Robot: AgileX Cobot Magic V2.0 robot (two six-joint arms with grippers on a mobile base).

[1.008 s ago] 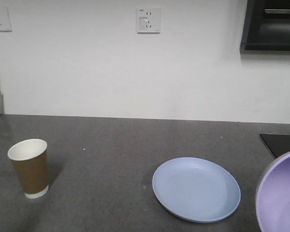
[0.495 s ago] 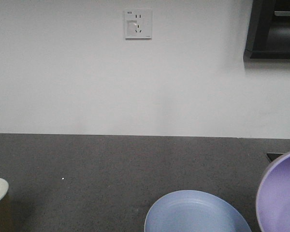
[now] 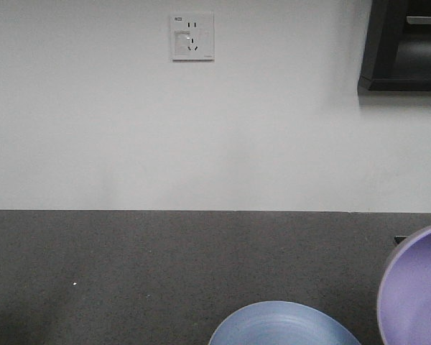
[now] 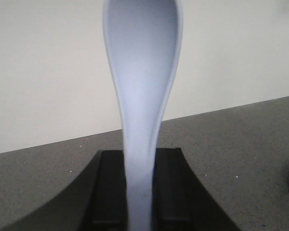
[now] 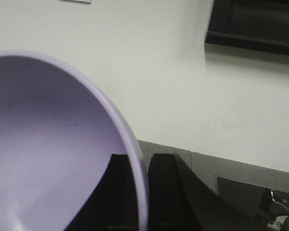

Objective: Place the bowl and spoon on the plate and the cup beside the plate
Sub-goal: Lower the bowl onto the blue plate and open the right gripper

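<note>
One lilac bowl [image 5: 53, 154] is held tipped up on edge, with its hollow turned toward the front camera. The right gripper [image 5: 138, 166] has it by the rim. Its two black fingers [image 5: 164, 192] are clamped on that rim, one inside the bowl and one outside. In the front view the bowl sits at the right edge, partly cut off, so I cannot tell whether its underside touches anything.

One soup spoon [image 4: 142, 96], pale blue-white, stands upright in the left gripper [image 4: 138, 161]. The scoop is at the top and its hollow faces the wrist camera. This gripper's two dark fingers [image 4: 106, 192] are closed on the lower handle, one on each side (the very end of the handle is out of the picture).

One light blue plate [image 3: 284, 327] lies flat on the dark grey speckled countertop [image 3: 129, 273]. Only its far rim shows at the bottom of the front view. It is just left of the bowl, with a strip of counter between them.

Behind the counter is a plain white wall [image 3: 201, 136] with one white wall socket [image 3: 192, 36] high up. One black cabinet [image 3: 406, 43] hangs at the upper right. One dark flat panel [image 5: 241, 195] lies on the counter at the right, with something small and metallic at its near corner that I cannot make out.
</note>
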